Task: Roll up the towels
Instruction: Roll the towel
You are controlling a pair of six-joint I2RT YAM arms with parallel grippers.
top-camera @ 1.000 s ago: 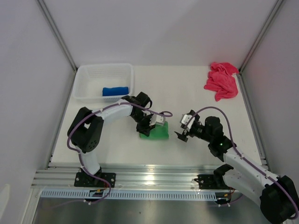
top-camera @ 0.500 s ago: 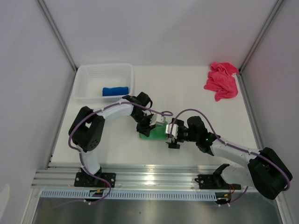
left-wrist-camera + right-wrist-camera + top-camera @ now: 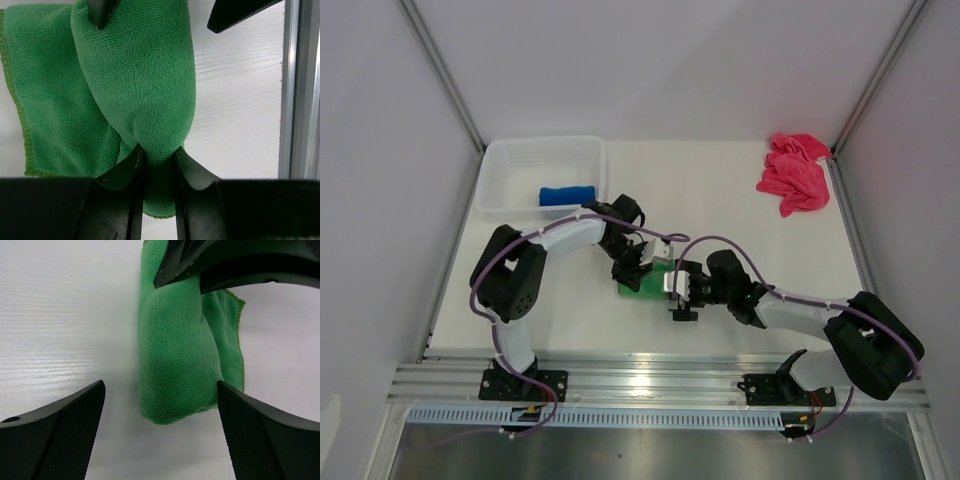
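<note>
Seen from above, the green towel [image 3: 647,284] lies on the desk [image 3: 770,260] a little toward 6 o'clock from its middle, between the two arms. It is partly rolled. In the left wrist view a thick, rounded fold runs toward 12 o'clock, with a flat single layer spread out at its 9 o'clock side.

The left pincer [image 3: 156,156] is clamped on the near end of that fold, its two fingers pressing the cloth thin between them. The right pincer [image 3: 161,385] faces it from the opposite end with its jaws spread wide. One finger stands on each side of the roll's end and only the right-hand one touches the cloth. White desk shows between the left-hand finger and the towel.

The blue towel [image 3: 566,195] is rolled up and lies inside the white basket [image 3: 520,158], at 10 o'clock on the desk. The pink towel [image 3: 794,176] sits crumpled and unrolled at 2 o'clock, close to the back right corner and well apart from both arms.
</note>
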